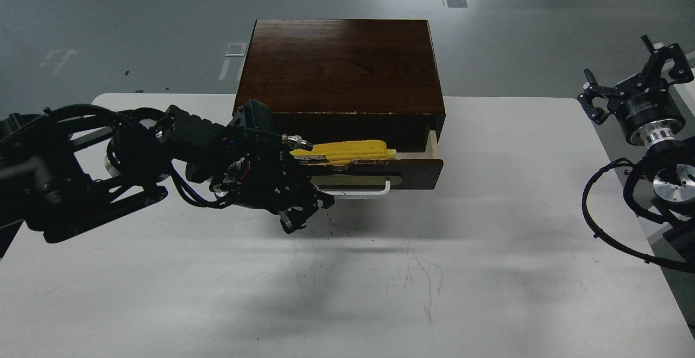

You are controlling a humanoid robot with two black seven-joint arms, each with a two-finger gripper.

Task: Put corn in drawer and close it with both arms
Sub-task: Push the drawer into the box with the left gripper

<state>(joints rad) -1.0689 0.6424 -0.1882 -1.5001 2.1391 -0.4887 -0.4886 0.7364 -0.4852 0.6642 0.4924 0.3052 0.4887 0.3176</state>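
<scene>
Grey concrete floor stretches behind a white counter (pixel 488 271) whose top is scuffed with faint dark marks. Toward the counter's far side sits a dark brown wooden cabinet (pixel 339 64), and from its front the drawer (pixel 418 170) stands pulled partway out, showing a pale wood side wall on the right and a chipped top edge on the cabinet above it. A white bar handle (pixel 362 191) on a beige oblong plate runs along the drawer's front. The corn (pixel 353 150), bright yellow and ribbed, lies lengthwise along the drawer's front edge, inside the drawer, behind the front panel. The left arm reaches in from the left, low over the counter, its bulk covering the drawer's left end. The left pincer (pixel 304 214) hangs just in front of the drawer's face and points down toward the counter, beside the handle's left end; it is dark and bunched, so I cannot tell whether its fingers are spread or pressed together. Well apart, off the counter's right edge, the right pincer (pixel 632 83) is raised with its claw-like fingers spread wide, pinching nothing.
</scene>
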